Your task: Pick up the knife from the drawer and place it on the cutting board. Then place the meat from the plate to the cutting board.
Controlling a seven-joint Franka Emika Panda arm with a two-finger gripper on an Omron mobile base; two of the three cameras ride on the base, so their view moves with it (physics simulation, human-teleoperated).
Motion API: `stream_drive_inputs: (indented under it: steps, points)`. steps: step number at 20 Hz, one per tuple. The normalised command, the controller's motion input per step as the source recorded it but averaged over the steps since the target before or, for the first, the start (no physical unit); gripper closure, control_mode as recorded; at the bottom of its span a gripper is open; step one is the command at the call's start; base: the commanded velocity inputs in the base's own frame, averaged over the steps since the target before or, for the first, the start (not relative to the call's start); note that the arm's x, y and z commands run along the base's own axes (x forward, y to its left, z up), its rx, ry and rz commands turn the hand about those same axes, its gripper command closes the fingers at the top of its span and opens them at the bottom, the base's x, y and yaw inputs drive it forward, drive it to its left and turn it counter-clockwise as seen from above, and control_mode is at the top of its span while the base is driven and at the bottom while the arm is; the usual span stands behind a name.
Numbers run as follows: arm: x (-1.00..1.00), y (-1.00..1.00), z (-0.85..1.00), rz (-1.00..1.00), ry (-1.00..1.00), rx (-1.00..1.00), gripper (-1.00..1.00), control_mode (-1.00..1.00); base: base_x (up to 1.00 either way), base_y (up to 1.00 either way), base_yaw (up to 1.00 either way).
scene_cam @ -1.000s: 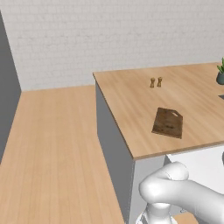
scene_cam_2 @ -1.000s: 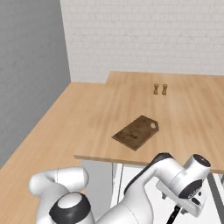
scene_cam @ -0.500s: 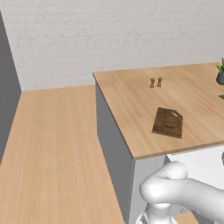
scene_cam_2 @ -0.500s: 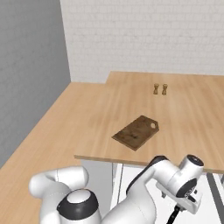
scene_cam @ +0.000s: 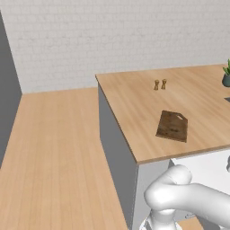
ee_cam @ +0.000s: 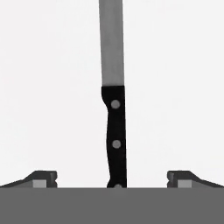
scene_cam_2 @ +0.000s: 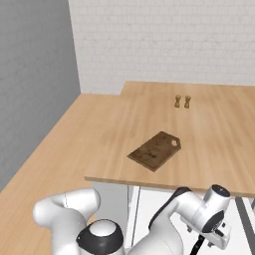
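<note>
The knife (ee_cam: 114,131) lies on the white floor of the drawer (ee_cam: 175,87), black handle towards me and grey blade (ee_cam: 111,43) pointing away. My gripper (ee_cam: 112,179) hangs open right over the handle's end, one fingertip far out on each side, touching nothing. In the right base view the hand (scene_cam_2: 215,221) reaches down into the drawer (scene_cam_2: 149,204) below the counter edge. The dark brown cutting board (scene_cam: 172,126) (scene_cam_2: 155,150) lies bare on the wooden counter. The meat and the plate are out of view.
Two small wooden shakers (scene_cam: 160,84) (scene_cam_2: 182,101) stand further back on the counter. A potted plant (scene_cam: 226,76) sits at the far right edge. Wooden floor lies to the left of the island.
The hand has shifted slightly left and down over the drawer. Nothing else has moved.
</note>
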Motion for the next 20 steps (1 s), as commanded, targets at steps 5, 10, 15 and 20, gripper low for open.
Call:
stream_drive_inputs:
  steps: [5,10,15,20]
  points:
    - [0.0,-0.14,-0.29,0.0,0.0,-0.02,-1.0,-1.0,0.0,0.0,0.0]
    - [0.0,-0.02,-0.17,0.0,0.0,0.0,-1.0,-1.0,0.0,0.0,0.0]
    - [0.09,0.0,-0.13,0.0,-0.02,0.0,-1.0,-1.0,0.0,0.0,0.0]
    - [0.03,-0.04,-0.1,0.0,-0.02,0.0,-1.0,-1.0,0.0,0.0,0.0]
